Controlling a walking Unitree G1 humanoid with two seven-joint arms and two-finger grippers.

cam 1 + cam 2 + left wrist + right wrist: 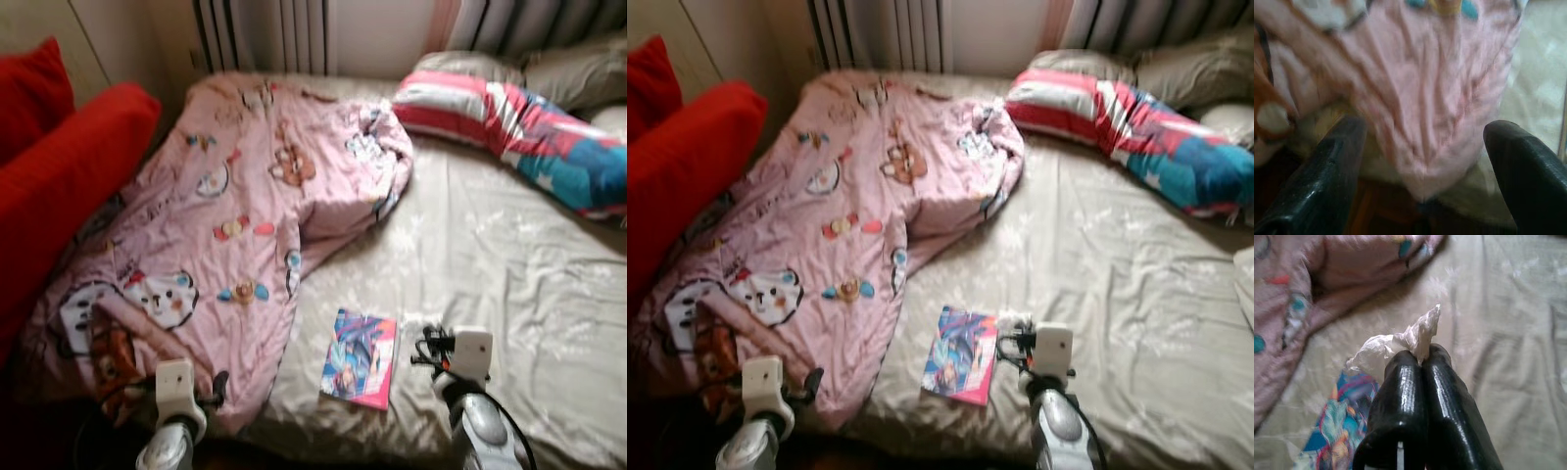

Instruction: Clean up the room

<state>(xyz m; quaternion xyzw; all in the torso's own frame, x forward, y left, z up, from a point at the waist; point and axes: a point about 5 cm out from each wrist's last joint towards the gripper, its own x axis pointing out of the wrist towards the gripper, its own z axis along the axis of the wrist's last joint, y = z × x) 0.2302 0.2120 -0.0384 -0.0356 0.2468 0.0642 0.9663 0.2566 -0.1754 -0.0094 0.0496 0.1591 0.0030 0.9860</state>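
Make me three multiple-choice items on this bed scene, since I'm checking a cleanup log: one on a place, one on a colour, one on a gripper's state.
1. Where does the book lie?
A. On the beige sheet, beside the pink blanket's edge
B. On the striped pillow
C. On the red cushion

2. What colour are the cushions on the robot's left?
A. Blue
B. Red
C. Green

3. How is the right gripper?
A. Wide open over the book
B. Shut on a crumpled white tissue
C. Shut on the blanket

Answers: 1 A, the book rests on bare sheet next to the pink blanket. 2 B, both cushions are plainly red. 3 B, the right wrist view has the black fingers pressed together with tissue poking out between their tips.
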